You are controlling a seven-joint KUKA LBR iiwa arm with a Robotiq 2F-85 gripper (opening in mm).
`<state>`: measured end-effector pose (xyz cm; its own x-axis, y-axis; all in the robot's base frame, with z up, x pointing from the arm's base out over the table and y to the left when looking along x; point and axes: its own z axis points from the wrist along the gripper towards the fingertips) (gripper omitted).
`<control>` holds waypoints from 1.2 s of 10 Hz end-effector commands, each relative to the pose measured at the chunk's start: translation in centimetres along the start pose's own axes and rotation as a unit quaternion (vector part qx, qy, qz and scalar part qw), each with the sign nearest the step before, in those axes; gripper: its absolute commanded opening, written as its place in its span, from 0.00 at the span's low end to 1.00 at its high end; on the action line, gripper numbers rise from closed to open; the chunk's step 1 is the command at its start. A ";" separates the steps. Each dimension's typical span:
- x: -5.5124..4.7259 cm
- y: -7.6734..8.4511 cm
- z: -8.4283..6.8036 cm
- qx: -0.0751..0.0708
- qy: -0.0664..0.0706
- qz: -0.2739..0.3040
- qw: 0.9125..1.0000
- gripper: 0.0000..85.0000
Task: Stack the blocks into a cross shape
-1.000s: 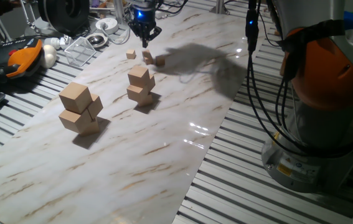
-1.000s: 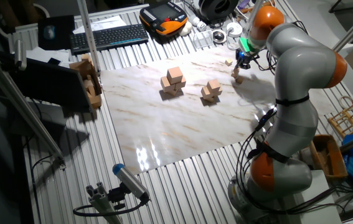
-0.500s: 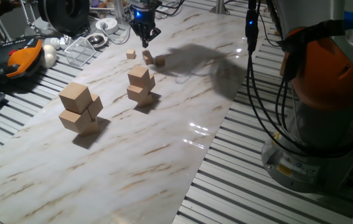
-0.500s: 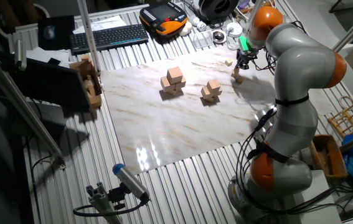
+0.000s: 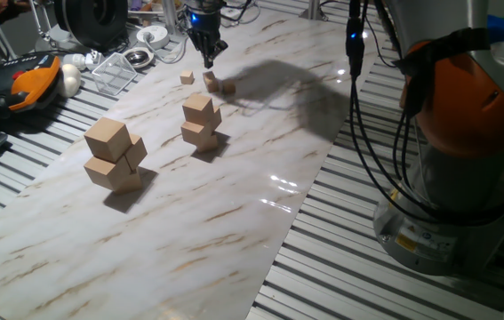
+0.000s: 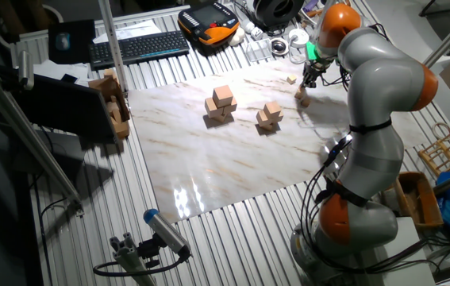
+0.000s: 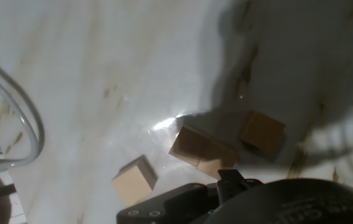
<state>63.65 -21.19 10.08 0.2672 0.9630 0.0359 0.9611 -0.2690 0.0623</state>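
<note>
The tiny tan blocks lie on the marble sheet at its far end. One block point(image 5: 187, 78) lies alone, a touching pair point(image 5: 210, 80) sits beside it, and another block point(image 5: 228, 88) lies just past the pair. The hand view shows the same layout: the lone cube point(image 7: 135, 179), the pair point(image 7: 202, 151) and the other cube point(image 7: 262, 132). My gripper point(image 5: 207, 60) hangs just above the pair, its fingers drawn to a narrow point with nothing between them. From the other side, the gripper point(image 6: 309, 78) hovers over the same blocks point(image 6: 299, 94).
A stack of medium tan cubes point(image 5: 201, 122) stands mid-sheet and a stack of large tan cubes point(image 5: 114, 156) stands nearer the left edge. Wire trays, bowls and an orange pendant point(image 5: 29, 80) crowd the far left, off the sheet. A cable point(image 7: 14, 124) curves along the hand view's left.
The gripper has stayed at the same height above the small blocks. The blocks have not moved.
</note>
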 end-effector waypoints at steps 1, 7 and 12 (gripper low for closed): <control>0.0 0.0 -0.1 0.000 -0.002 0.001 1.000 0.00; -0.8 -0.3 0.5 0.010 -0.009 0.045 0.999 0.00; -1.6 0.1 0.5 -0.020 0.014 0.169 0.985 0.00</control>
<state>63.40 -22.78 9.58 0.5096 0.8557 0.0903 0.8524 -0.5164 0.0825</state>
